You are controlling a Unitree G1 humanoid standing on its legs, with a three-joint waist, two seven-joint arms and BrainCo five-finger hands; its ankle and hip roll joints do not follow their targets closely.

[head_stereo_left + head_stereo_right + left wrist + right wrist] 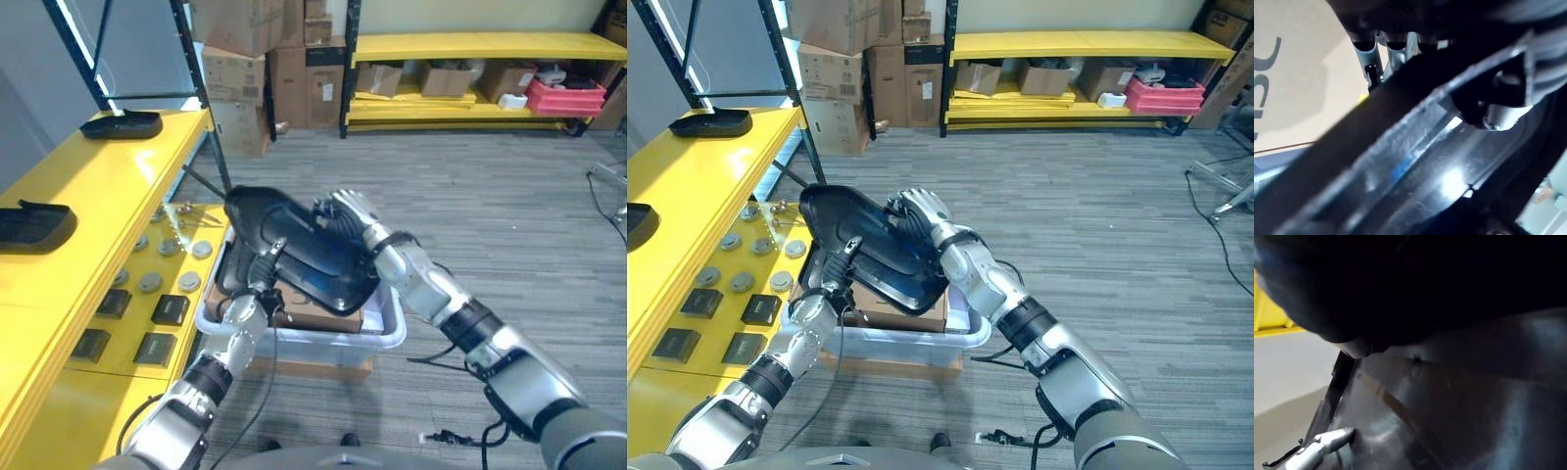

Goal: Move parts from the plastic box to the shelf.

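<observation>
Both hands were on it: the big black moulded part hung above the plastic box, clear of its rim and tipped up toward the yellow shelf on the robot's left. The left hand came up from below, and in its wrist view the fingers curled over the part's near edge with the thumb pressing the inner face, so that hand was closing on the part, most likely to carry the weight from underneath. The right hand gripped the far upper side, fingers wrapped into the shell; the right wrist view was all dark plastic with one silver finger lying against it, which fits a hold kept until the left hand had it. The shell was being passed from the right hand to the left, which would then carry it alone. Inside the box sat a cardboard carton, and more dark pieces seemed to lie at the box's left end, though they were hard to make out. On the shelf's top level two similar black parts already lay well apart, with open yellow between them, a likely landing spot. The lower ledge held round metal discs and small black blocks, so the part would want to pass above those.
</observation>
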